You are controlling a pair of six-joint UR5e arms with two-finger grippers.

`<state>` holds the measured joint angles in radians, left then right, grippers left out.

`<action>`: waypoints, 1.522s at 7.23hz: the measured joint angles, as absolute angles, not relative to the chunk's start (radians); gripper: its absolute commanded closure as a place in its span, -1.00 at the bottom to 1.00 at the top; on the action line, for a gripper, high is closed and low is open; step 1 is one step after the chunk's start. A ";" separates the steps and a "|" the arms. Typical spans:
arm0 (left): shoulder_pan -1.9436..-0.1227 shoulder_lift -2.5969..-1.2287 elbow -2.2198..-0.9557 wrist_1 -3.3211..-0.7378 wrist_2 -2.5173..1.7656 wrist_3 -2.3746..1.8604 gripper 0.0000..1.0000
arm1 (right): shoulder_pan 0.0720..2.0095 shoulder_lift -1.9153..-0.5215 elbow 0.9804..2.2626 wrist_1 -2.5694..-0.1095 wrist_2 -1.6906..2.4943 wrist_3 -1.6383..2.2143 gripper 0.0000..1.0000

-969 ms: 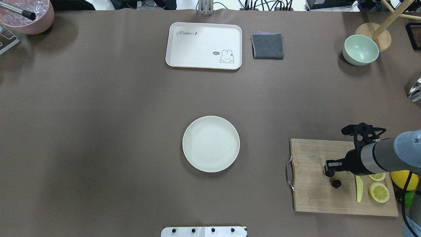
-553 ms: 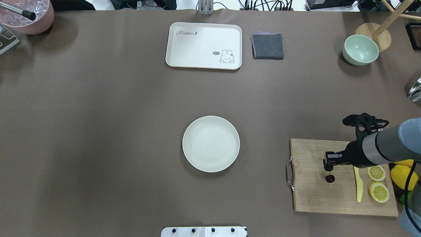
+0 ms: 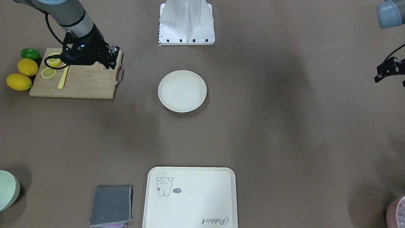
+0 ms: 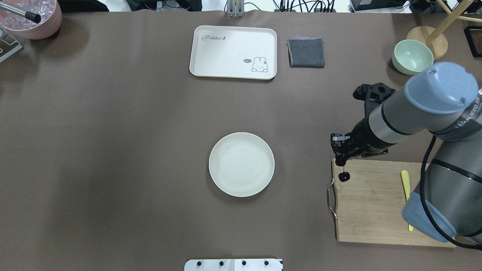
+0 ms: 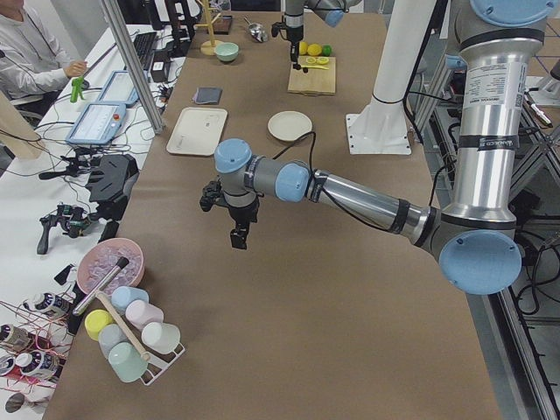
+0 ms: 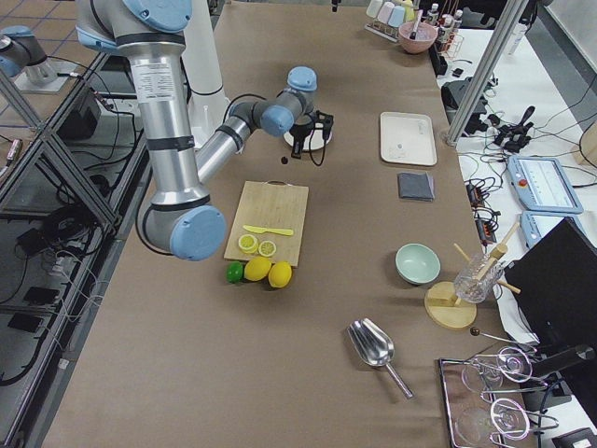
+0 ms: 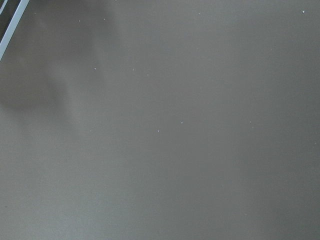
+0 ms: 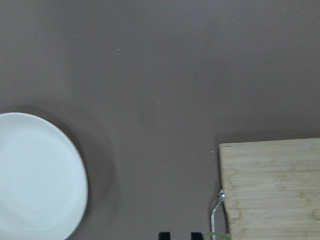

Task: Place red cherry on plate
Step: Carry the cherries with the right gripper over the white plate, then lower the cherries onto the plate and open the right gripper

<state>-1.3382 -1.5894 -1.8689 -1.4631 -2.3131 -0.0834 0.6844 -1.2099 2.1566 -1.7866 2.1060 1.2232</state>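
Observation:
The red cherry (image 4: pixel 344 175) hangs by its thin stem from my right gripper (image 4: pixel 340 160), which is shut on the stem above the far left corner of the wooden cutting board (image 4: pixel 372 210). In the exterior right view the cherry (image 6: pixel 284 161) dangles off the table under that gripper. The round cream plate (image 4: pixel 241 164) lies bare at the table's middle, well to the left of the cherry; its rim also fills the left of the right wrist view (image 8: pixel 35 175). My left gripper (image 3: pixel 389 68) hovers over bare table far to the other side, and its jaws stand wide open.
A yellow knife (image 4: pixel 404 180) lies on the board, with lemon slices (image 3: pixel 49 72), two lemons (image 3: pixel 23 74) and a lime (image 3: pixel 30 53) beside it. At the far edge are the rabbit tray (image 4: pixel 233 52), a grey cloth (image 4: pixel 306 52), a green bowl (image 4: pixel 412 56) and a pink bowl (image 4: pixel 34 19).
My right gripper has lifted the cherry off the board's middle and carried it left and farther away, to the board's far left corner. The plate has not moved.

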 measured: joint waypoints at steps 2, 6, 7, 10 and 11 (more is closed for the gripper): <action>-1.337 -1.590 -1.855 -1.465 -2.313 -0.081 -0.97 | 0.684 -0.982 2.135 -2.000 2.105 1.234 1.00; -1.335 -1.589 -1.843 -1.466 -2.315 -0.079 -0.97 | 0.621 -0.769 1.911 -2.022 2.027 1.275 1.00; -1.335 -1.589 -1.843 -1.466 -2.315 -0.078 -0.97 | 0.602 -0.762 1.854 -1.975 1.993 1.287 1.00; -1.335 -1.589 -1.822 -1.482 -2.317 -0.079 -0.97 | 0.534 -0.763 1.740 -1.857 1.885 1.339 0.85; -1.334 -1.589 -1.799 -1.510 -2.320 -0.079 -0.97 | 0.508 -0.763 1.730 -1.849 1.845 1.360 -0.98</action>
